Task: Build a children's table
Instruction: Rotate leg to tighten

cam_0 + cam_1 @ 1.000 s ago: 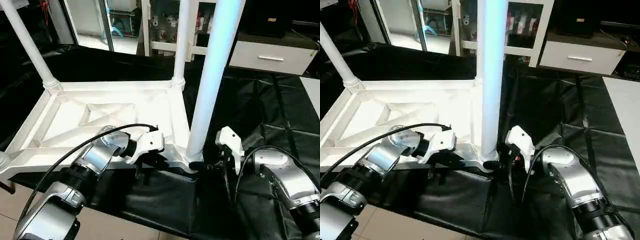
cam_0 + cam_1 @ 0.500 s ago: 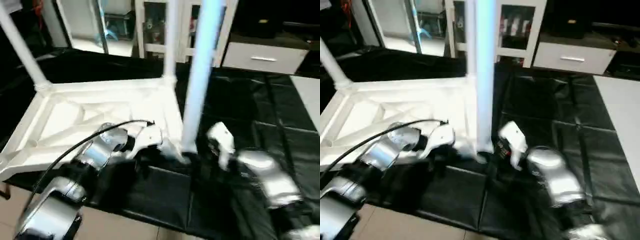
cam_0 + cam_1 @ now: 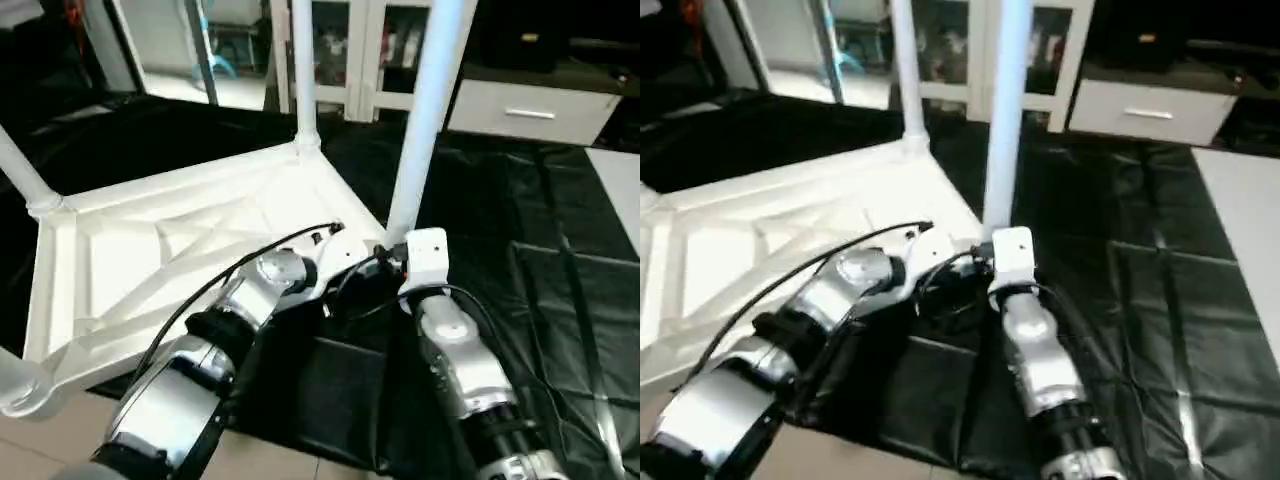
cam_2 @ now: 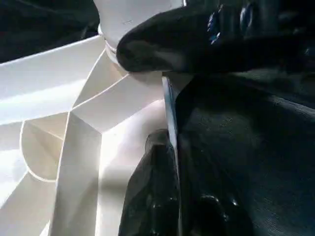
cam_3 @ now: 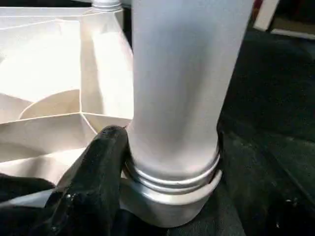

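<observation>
The children's table top [image 3: 150, 250] lies upside down on the black-draped work table, ribs up. Four white legs stand in its sockets: far corner [image 3: 303, 70], left [image 3: 22, 170], near-left and near-right [image 3: 428, 110]. My right gripper [image 3: 392, 262] is closed around the near-right leg's base [image 5: 177, 98]. One black finger [image 5: 101, 162] presses against it just above the collar; the other is lost against the dark cloth. My left gripper [image 4: 177, 196] is shut on the top's thin rim [image 4: 170, 113] beside that corner, one finger [image 4: 150, 187] inside the rim.
Black cloth [image 3: 540, 220] covers the work table to the right and front. White cabinets and a drawer unit [image 3: 520, 110] stand behind it. The top's near-left corner [image 3: 20, 385] hangs past the table's front edge over the floor.
The table top has swung round on the work table, its left side coming nearer. Both grippers kept their hold at the near-right corner and my arms now point inward.
</observation>
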### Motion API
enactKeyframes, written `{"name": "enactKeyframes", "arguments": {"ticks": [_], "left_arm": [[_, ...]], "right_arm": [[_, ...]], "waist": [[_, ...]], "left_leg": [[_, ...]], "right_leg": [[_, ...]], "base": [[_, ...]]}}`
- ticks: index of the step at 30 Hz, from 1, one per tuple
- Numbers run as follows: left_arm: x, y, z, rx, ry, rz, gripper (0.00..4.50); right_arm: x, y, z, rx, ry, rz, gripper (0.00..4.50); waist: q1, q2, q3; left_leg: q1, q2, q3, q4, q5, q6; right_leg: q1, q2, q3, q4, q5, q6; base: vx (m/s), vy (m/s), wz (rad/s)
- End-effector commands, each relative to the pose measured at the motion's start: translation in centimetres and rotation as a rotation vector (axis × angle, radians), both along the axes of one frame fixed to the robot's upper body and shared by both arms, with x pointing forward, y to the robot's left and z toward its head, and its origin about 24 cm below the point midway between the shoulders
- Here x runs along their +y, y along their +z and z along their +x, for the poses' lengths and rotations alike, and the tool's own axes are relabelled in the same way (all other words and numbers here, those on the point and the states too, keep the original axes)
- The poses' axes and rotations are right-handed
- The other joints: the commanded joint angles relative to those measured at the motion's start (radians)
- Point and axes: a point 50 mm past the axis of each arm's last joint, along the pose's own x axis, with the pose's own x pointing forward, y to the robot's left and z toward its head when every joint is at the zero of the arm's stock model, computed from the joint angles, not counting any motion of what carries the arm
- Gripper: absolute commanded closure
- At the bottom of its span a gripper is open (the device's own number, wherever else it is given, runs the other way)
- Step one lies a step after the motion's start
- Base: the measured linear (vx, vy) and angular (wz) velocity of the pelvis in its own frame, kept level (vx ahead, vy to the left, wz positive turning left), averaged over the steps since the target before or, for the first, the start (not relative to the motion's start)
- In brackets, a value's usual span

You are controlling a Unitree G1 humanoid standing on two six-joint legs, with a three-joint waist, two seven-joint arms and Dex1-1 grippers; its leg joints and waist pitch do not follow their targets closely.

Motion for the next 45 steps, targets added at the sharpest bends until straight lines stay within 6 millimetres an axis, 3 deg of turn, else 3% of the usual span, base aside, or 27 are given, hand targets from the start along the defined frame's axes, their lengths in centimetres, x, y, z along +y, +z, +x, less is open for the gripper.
{"name": "enactKeyframes", "arguments": {"ticks": [1, 6, 8, 11, 15, 18, 20, 22, 24, 25, 26, 27, 28, 29, 30, 31, 33, 34, 36, 37, 38, 39, 40, 41, 42, 43, 45], "left_arm": [[-0.3, -1.3, -1.0, 0.016, -0.068, 0.019, 4.5], [0.0, -1.7, -1.0, 0.017, -0.071, 0.036, 4.5], [0.2, -1.6, -1.0, 0.015, -0.075, 0.041, 4.5], [0.2, -1.6, -0.9, 0.014, -0.081, 0.044, 4.5], [0.1, -1.5, -1.0, 0.011, -0.111, 0.048, 4.5], [0.0, -1.5, -1.0, 0.003, -0.135, 0.044, 4.5], [-0.2, -1.5, -1.2, -0.012, -0.169, 0.051, 4.5], [-0.3, -1.5, -1.3, -0.025, -0.196, 0.063, 4.5], [-0.3, -1.5, -1.3, -0.045, -0.226, 0.077, 4.5], [-0.4, -1.2, -1.3, -0.063, -0.243, 0.066, 4.5], [-0.4, -1.2, -1.3, -0.063, -0.243, 0.066, 4.5], [-0.6, -0.9, -1.3, -0.088, -0.259, 0.044, 4.5], [-0.7, -0.7, -1.3, -0.099, -0.263, 0.034, 4.5], [-0.8, -0.5, -1.3, -0.109, -0.274, 0.014, 4.5], [-0.8, -0.5, -1.3, -0.109, -0.274, 0.014, 4.5], [-1.2, 0.0, -1.2, -0.132, -0.277, -0.013, 4.5], [-1.4, 0.2, -1.1, -0.151, -0.271, -0.031, 4.5], [-1.5, 0.3, -1.0, -0.162, -0.268, -0.04, 4.5], [-1.8, 0.6, -0.8, -0.166, -0.23, -0.072, 4.02], [-2.0, 0.8, -0.8, -0.138, -0.218, -0.109, 3.9], [-2.0, 0.9, -0.8, -0.123, -0.216, -0.131, 3.9], [-2.1, 0.9, -0.8, -0.117, -0.215, -0.145, 3.82], [-2.0, 1.1, -0.7, -0.112, -0.196, -0.178, 3.5], [-1.8, 1.3, -0.7, -0.103, -0.178, -0.217, 3.43], [-1.7, 1.5, -0.7, -0.097, -0.167, -0.244, 3.43], [-1.4, 1.7, -0.6, -0.093, -0.157, -0.278, 3.33], [-1.0, 2.1, -0.6, -0.098, -0.139, -0.317, 3.05]], "right_arm": [[-3.7, -0.7, 0.3, 0.029, -0.202, -0.099, 1.86], [-3.5, -0.4, 0.4, 0.002, -0.172, -0.105, 1.9], [-3.5, 0.2, 0.2, -0.047, -0.128, -0.097, 1.37], [-3.7, 0.7, -0.1, -0.074, -0.118, -0.084, 1.17], [-5.1, 1.4, -0.9, -0.095, -0.126, -0.11, 0.75], [-6.2, 1.5, -1.7, -0.092, -0.124, -0.092, 0.72], [-7.0, 1.5, -2.6, -0.08, -0.083, -0.03, 0.72], [-6.8, 1.5, -3.5, -0.053, 0.047, 0.06, 0.72], [-6.8, 1.3, -5.5, 0.033, 0.255, 0.145, 0.72], [-7.0, 1.3, -6.8, 0.068, 0.394, 0.136, 0.72], [-7.0, 1.3, -6.8, 0.068, 0.394, 0.136, 0.72], [-7.0, 1.3, -8.2, 0.105, 0.545, 0.102, 0.72], [-7.0, 1.3, -8.8, 0.123, 0.596, 0.095, 0.72], [-7.2, 1.4, -9.3, 0.143, 0.637, 0.09, 0.72], [-7.2, 1.4, -9.3, 0.143, 0.637, 0.09, 0.72], [-7.9, 1.6, -9.3, 0.146, 0.61, 0.093, 0.72], [-8.2, 1.9, -8.9, 0.134, 0.584, 0.09, 0.72], [-8.3, 2.0, -8.7, 0.13, 0.574, 0.091, 0.72], [-8.3, 2.2, -7.9, 0.11, 0.535, 0.076, 0.72], [-8.1, 2.4, -7.4, 0.097, 0.517, 0.08, 0.72], [-8.0, 2.4, -7.2, 0.093, 0.515, 0.088, 0.72], [-7.9, 2.5, -7.2, 0.092, 0.515, 0.093, 0.72], [-7.4, 2.6, -7.0, 0.085, 0.53, 0.109, 0.72], [-6.9, 2.7, -6.9, 0.08, 0.552, 0.121, 0.72], [-6.6, 2.8, -6.9, 0.08, 0.569, 0.126, 0.72], [-6.2, 2.8, -6.9, 0.081, 0.59, 0.131, 0.72], [-5.8, 2.9, -6.9, 0.083, 0.611, 0.132, 0.72]], "waist": [[-0.001, -0.005, -0.054], [-0.003, -0.004, -0.05], [-0.002, -0.006, -0.05], [0.005, -0.002, -0.051], [0.019, -0.003, -0.052], [0.025, -0.001, -0.052], [0.03, 0.001, -0.051], [0.032, 0.001, -0.051], [0.036, 0.01, -0.052], [0.033, 0.004, -0.049], [0.033, 0.004, -0.049], [0.031, 0.021, -0.048], [0.024, 0.008, -0.044], [0.021, 0.005, -0.044], [0.021, 0.016, -0.044], [0.018, 0.011, -0.045], [0.019, 0.012, -0.044], [0.018, 0.012, -0.047], [0.022, 0.013, -0.05], [0.02, -0.001, -0.05], [0.024, 0.009, -0.052], [0.026, 0.009, -0.054], [0.028, -0.003, -0.056], [0.031, 0.009, -0.064], [0.027, -0.012, -0.066], [0.031, -0.003, -0.068], [0.028, 0.0, -0.069]], "left_leg": [[-0.002, 0.036, -0.011, -0.077, -0.137, 0.076], [0.001, 0.036, -0.01, -0.081, -0.193, 0.068], [0.0, 0.036, -0.01, -0.08, -0.195, 0.063], [0.001, 0.037, -0.009, -0.078, -0.166, 0.074], [0.004, 0.038, -0.007, -0.076, -0.14, 0.089], [0.002, 0.039, -0.008, -0.076, -0.132, 0.095], [0.006, 0.042, -0.008, -0.077, -0.165, 0.103], [0.002, 0.043, -0.01, -0.078, -0.168, 0.116], [0.002, 0.045, -0.013, -0.078, -0.171, 0.131], [-0.005, 0.045, -0.015, -0.078, -0.171, 0.138], [-0.005, 0.045, -0.015, -0.078, -0.171, 0.138], [-0.004, 0.044, -0.016, -0.081, -0.201, 0.13], [-0.004, 0.046, -0.015, -0.082, -0.236, 0.125], [-0.008, 0.043, -0.014, -0.081, -0.238, 0.125], [-0.008, 0.042, -0.016, -0.081, -0.235, 0.122], [-0.008, 0.042, -0.016, -0.081, -0.231, 0.121], [-0.004, 0.042, -0.014, -0.081, -0.227, 0.116], [-0.004, 0.043, -0.016, -0.081, -0.216, 0.112], [0.0, 0.044, -0.013, -0.077, -0.182, 0.115], [-0.004, 0.043, -0.012, -0.076, -0.166, 0.123], [-0.005, 0.042, -0.013, -0.075, -0.145, 0.127], [-0.005, 0.041, -0.012, -0.072, -0.133, 0.135], [-0.005, 0.043, -0.011, -0.071, -0.121, 0.142], [-0.008, 0.045, -0.015, -0.065, -0.062, 0.159], [-0.017, 0.044, -0.015, -0.06, -0.017, 0.186], [-0.017, 0.044, -0.015, -0.056, 0.015, 0.212], [-0.017, 0.045, -0.015, -0.05, 0.035, 0.238]], "right_leg": [[0.052, -0.042, 0.031, -0.061, -0.064, -0.25], [0.049, -0.043, 0.031, -0.071, -0.135, -0.243], [0.051, -0.043, 0.032, -0.071, -0.142, -0.237], [0.052, -0.043, 0.032, -0.069, -0.118, -0.233], [0.051, -0.041, 0.034, -0.066, -0.078, -0.232], [0.052, -0.043, 0.033, -0.064, -0.065, -0.234], [0.054, -0.046, 0.034, -0.07, -0.094, -0.224], [0.057, -0.046, 0.032, -0.068, -0.089, -0.226], [0.062, -0.047, 0.033, -0.069, -0.083, -0.223], [0.067, -0.047, 0.03, -0.072, -0.088, -0.215], [0.067, -0.047, 0.03, -0.072, -0.088, -0.215], [0.065, -0.051, 0.029, -0.076, -0.135, -0.211], [0.065, -0.05, 0.027, -0.087, -0.19, -0.2], [0.065, -0.051, 0.028, -0.089, -0.229, -0.194], [0.064, -0.052, 0.027, -0.089, -0.249, -0.19], [0.061, -0.05, 0.026, -0.094, -0.276, -0.182], [0.054, -0.048, 0.026, -0.099, -0.303, -0.183], [0.055, -0.047, 0.026, -0.095, -0.294, -0.186], [0.05, -0.045, 0.028, -0.089, -0.225, -0.203], [0.053, -0.044, 0.028, -0.085, -0.191, -0.213], [0.055, -0.047, 0.027, -0.079, -0.165, -0.221], [0.056, -0.049, 0.026, -0.078, -0.148, -0.229], [0.057, -0.049, 0.026, -0.075, -0.129, -0.234], [0.059, -0.05, 0.027, -0.059, -0.041, -0.25], [0.061, -0.047, 0.024, -0.051, 0.043, -0.261], [0.06, -0.051, 0.023, -0.041, 0.097, -0.276], [0.057, -0.052, 0.022, -0.039, 0.118, -0.285]], "base": [[0.0, 0.0, 0.0], [0.0, 0.0, 0.0], [0.0, 0.0, 0.0], [0.0, 0.0, 0.0], [0.0, 0.0, 0.0], [0.0, 0.0, 0.0], [0.0, 0.0, 0.0], [0.0, 0.0, 0.0], [0.0, 0.0, 0.0], [0.0, 0.0, 0.0], [0.0, 0.0, 0.0], [0.0, 0.0, 0.0], [0.0, 0.0, 0.0], [0.0, 0.0, 0.0], [0.0, 0.0, 0.0], [0.0, 0.0, 0.0], [0.0, 0.0, 0.0], [0.0, 0.0, 0.0], [0.0, 0.0, 0.0], [0.0, 0.0, 0.0], [0.0, 0.0, 0.0], [0.0, 0.0, 0.0], [0.0, 0.0, 0.0], [0.0, 0.0, 0.0], [0.0, 0.0, 0.0], [0.0, 0.0, 0.0], [0.0, 0.0, 0.0]]}}
